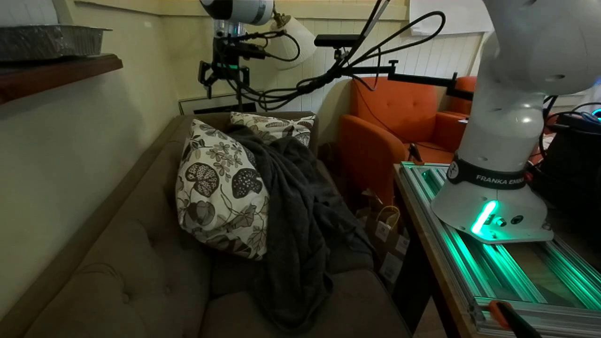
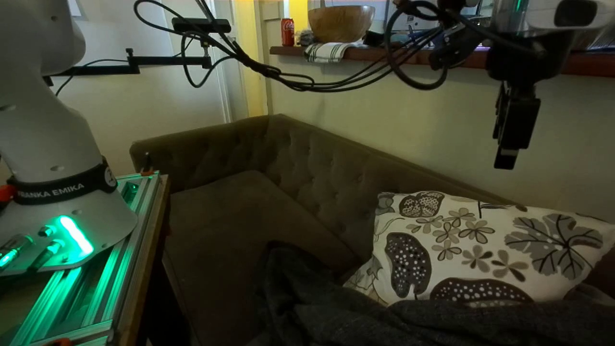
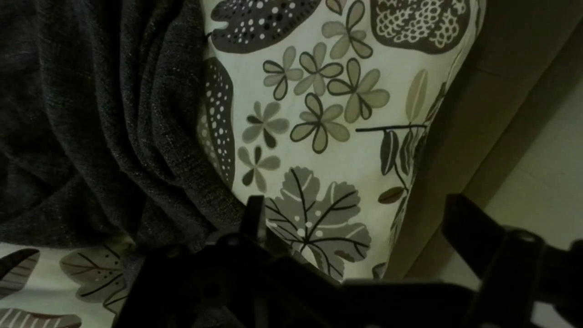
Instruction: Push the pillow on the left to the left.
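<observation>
The pillow is a large cream-white cushion with dark floral motifs. It leans tilted against the sofa back in both exterior views [image 1: 218, 188] [image 2: 461, 245]. It fills the middle of the wrist view [image 3: 319, 109]. The dark grey blanket [image 1: 300, 211] drapes over its lower side and covers part of it. My gripper [image 1: 225, 91] is open and empty, pointing down, above and apart from the pillow; an exterior view shows it side-on [image 2: 511, 139]. In the wrist view its fingers [image 3: 355, 205] stand wide apart, with the pillow and sofa back below.
A smaller, similarly patterned cushion [image 1: 279, 126] lies behind the blanket at the sofa's far end. The brown sofa [image 2: 230, 216] runs along the wall. A wooden shelf [image 1: 61, 75] holds a foil tray [image 1: 51, 42]. Orange armchairs [image 1: 389, 112] and a lamp [image 1: 296, 42] stand behind.
</observation>
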### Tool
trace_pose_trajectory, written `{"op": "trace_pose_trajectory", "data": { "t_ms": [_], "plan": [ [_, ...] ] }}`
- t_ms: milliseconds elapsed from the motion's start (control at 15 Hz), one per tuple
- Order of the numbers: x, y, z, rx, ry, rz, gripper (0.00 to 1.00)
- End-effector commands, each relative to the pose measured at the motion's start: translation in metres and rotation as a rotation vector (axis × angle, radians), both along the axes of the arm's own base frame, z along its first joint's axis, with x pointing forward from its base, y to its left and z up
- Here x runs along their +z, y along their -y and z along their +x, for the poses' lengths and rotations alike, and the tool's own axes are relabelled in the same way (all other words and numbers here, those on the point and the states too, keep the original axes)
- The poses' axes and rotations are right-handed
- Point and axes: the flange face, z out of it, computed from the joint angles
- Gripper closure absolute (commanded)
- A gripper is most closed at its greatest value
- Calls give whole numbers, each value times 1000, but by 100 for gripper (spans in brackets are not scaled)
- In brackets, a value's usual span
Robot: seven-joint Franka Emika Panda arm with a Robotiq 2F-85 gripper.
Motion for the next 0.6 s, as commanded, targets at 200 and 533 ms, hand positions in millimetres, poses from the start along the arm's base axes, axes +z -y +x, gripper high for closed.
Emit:
{"op": "trace_pose_trajectory", "data": {
  "t_ms": [200, 533],
  "plan": [
    [-4, 7, 7, -11, 9, -11, 0],
    [-28, 14, 53, -59, 14, -35, 0]
  ]
}}
